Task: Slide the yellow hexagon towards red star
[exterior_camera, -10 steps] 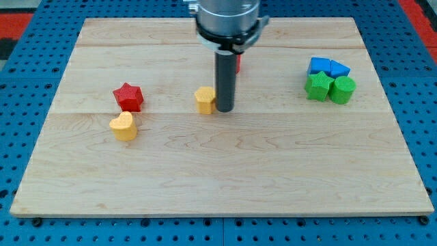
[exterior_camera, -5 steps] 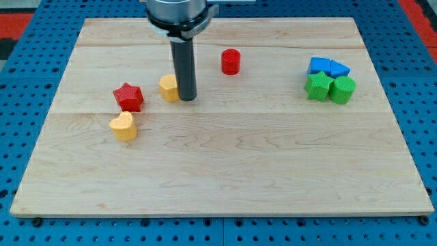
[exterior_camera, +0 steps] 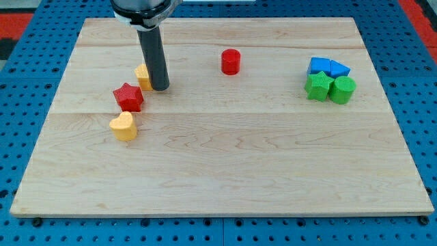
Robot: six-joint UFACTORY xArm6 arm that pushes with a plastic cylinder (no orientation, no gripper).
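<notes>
The yellow hexagon (exterior_camera: pixel 143 76) lies at the board's upper left, just above and to the right of the red star (exterior_camera: pixel 128 97), almost touching it. My tip (exterior_camera: pixel 160 87) rests against the hexagon's right side, and the rod hides part of that block. The red star sits to the lower left of my tip, a short gap away.
A yellow heart (exterior_camera: pixel 123 126) lies just below the red star. A red cylinder (exterior_camera: pixel 231 61) stands at the top middle. At the right, two blue blocks (exterior_camera: pixel 327 67) and two green blocks (exterior_camera: pixel 330 88) sit in a tight cluster. The wooden board (exterior_camera: pixel 218 171) lies on a blue pegboard.
My tip has moved left and towards the view's top, pushing the yellow hexagon from the board's middle to beside the red star. The other blocks have not moved.
</notes>
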